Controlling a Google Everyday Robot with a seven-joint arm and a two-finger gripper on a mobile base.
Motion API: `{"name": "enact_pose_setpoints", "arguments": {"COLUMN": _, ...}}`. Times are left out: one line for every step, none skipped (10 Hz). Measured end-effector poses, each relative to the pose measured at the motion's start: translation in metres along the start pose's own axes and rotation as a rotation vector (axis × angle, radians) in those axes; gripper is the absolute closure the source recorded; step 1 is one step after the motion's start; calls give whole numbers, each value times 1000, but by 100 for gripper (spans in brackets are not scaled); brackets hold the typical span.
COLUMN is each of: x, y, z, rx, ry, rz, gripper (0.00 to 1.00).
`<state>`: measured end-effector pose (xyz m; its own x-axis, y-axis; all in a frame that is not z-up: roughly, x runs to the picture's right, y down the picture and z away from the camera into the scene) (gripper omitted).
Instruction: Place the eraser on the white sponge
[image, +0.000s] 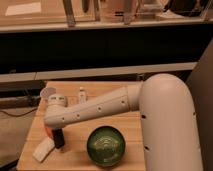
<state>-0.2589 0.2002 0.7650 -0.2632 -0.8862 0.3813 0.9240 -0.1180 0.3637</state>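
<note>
Lower left of frame: claw (58, 136) low over worktop (127, 125), closed on eraser (59, 140), held upright, long axis vertical. White sponge (43, 149) just lower left, touching or nearly. Coming move: short shift down-left. Green bowl (106, 146) right, apart.

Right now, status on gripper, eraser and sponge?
Gripper low at table's front left, over eraser. Sponge just left of it, bare. Green bowl to the right, clear of the path.
</note>
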Motion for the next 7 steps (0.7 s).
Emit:
{"name": "enact_pose_setpoints", "arguments": {"x": 1, "y": -5, "z": -3, "rx": 9, "ry": 4, "rz": -2, "gripper": 96}}
{"name": "enact_pose_setpoints", "arguments": {"x": 2, "y": -11, "z": -7, "rx": 29, "ry": 8, "rz": 2, "gripper": 96}}
{"name": "enact_pose_setpoints", "arguments": {"x": 2, "y": -13, "z": -8, "rx": 53, "ry": 10, "rz": 5, "gripper": 96}}
{"name": "enact_pose_setpoints", "arguments": {"x": 2, "y": -19, "z": -10, "rx": 106, "ry": 12, "rz": 9, "gripper": 96}}
{"name": "enact_pose_setpoints", "arguments": {"x": 2, "y": -21, "z": -11, "rx": 149, "ry": 14, "rz": 14, "gripper": 96}}
{"name": "enact_pose_setpoints", "arguments": {"x": 1, "y": -22, "z": -11, "rx": 194, "ry": 13, "rz": 25, "gripper": 96}}
{"name": "enact_pose_setpoints", "arguments": {"x": 2, "y": -20, "z": -11, "rx": 218, "ry": 15, "rz": 32, "gripper": 96}}
